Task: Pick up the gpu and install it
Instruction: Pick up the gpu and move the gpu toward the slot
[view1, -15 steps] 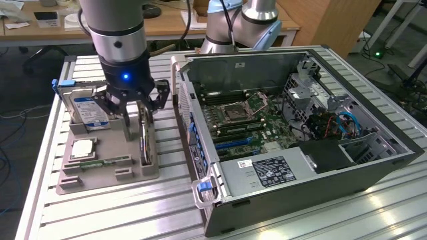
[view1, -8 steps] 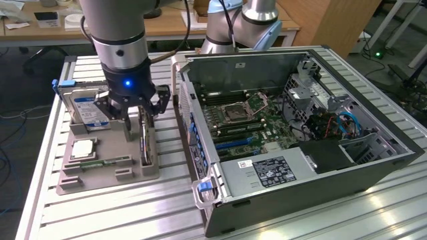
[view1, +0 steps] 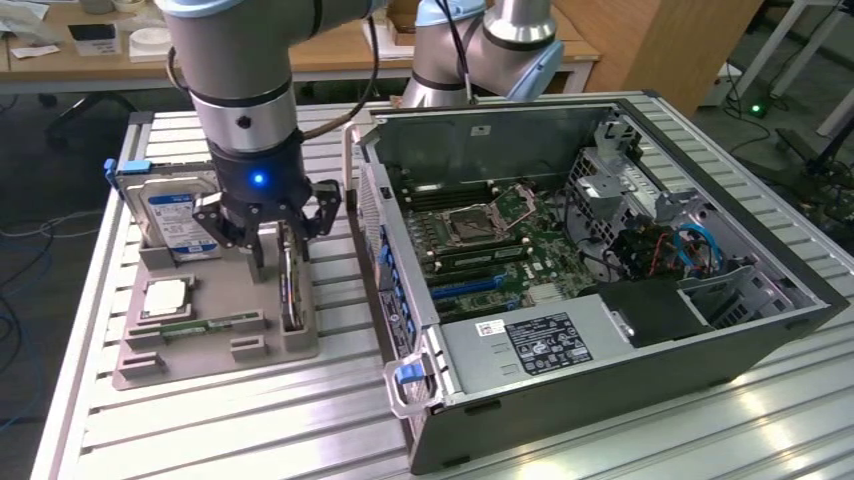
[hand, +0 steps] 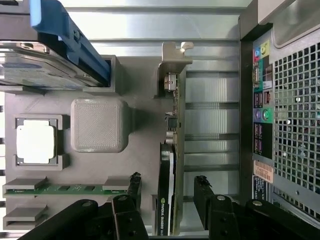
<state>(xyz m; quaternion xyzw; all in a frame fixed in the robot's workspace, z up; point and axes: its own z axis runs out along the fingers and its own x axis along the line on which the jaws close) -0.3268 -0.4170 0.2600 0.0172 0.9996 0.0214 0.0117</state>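
Observation:
The gpu (view1: 290, 287) stands on its edge in a slot of the grey holder tray (view1: 200, 352), a thin dark card with a silvery bracket end. My gripper (view1: 274, 238) hangs just over it, open, one finger on each side of the card and apart from it. In the wrist view the gpu (hand: 170, 165) runs between the two black fingertips (hand: 134, 181), and my gripper (hand: 167, 183) straddles its fan end. The open computer case (view1: 601, 270) lies on the exterior view's right with its motherboard (view1: 481, 240) exposed.
The tray also holds a hard drive (view1: 174, 215) with a blue bracket, a square processor (view1: 164, 297) and a green memory stick (view1: 214, 325). The case's rear panel (hand: 285, 100) stands close beside the tray. A robot base (view1: 487, 50) rises behind the case.

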